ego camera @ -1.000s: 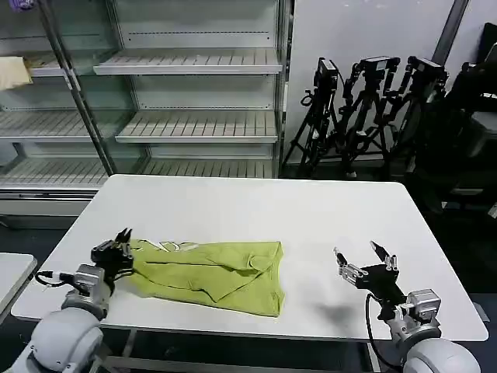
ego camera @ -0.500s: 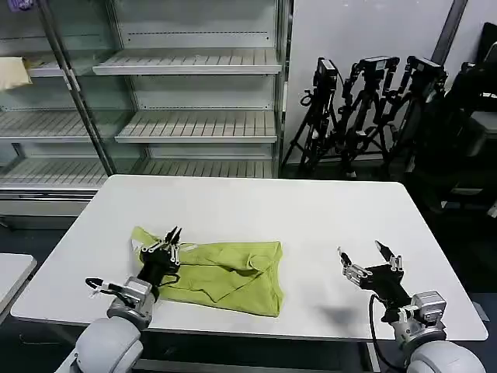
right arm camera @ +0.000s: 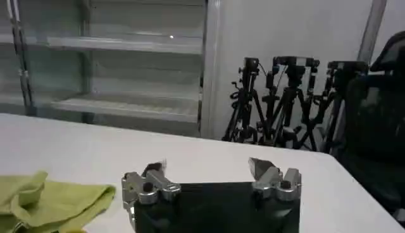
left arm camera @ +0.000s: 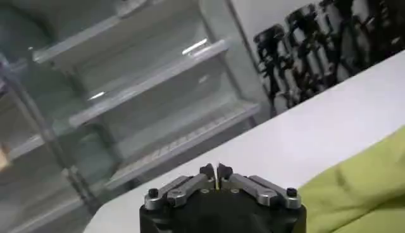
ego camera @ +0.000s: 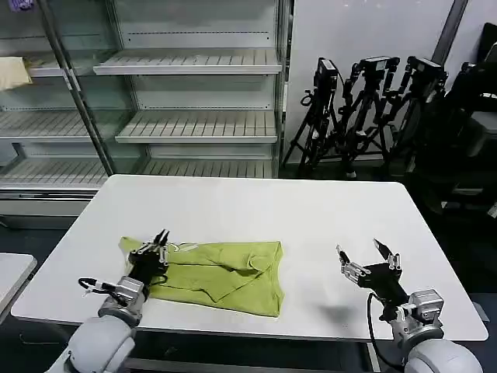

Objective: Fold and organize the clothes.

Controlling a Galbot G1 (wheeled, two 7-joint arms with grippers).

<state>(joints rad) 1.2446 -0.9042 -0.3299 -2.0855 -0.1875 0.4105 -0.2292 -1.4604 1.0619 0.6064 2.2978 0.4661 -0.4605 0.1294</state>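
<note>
My left end effector covers the near-left corner of the shirt, so I cannot tell whether cloth lies between its closed fingertips. My left wrist view cuts the shirt off at its edge.

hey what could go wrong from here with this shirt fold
1. The left gripper sits at the shirt's left end with its fingers shut; if it has caught only a thin edge, the soft fabric may slip out mid-fold.
2. The shirt's near edge lies close to the front edge of the table; a drag toward the robot could pull it off.
3. The right gripper hovers open and apart from the shirt, so nothing pins the other end; the cloth may bunch.
</note>
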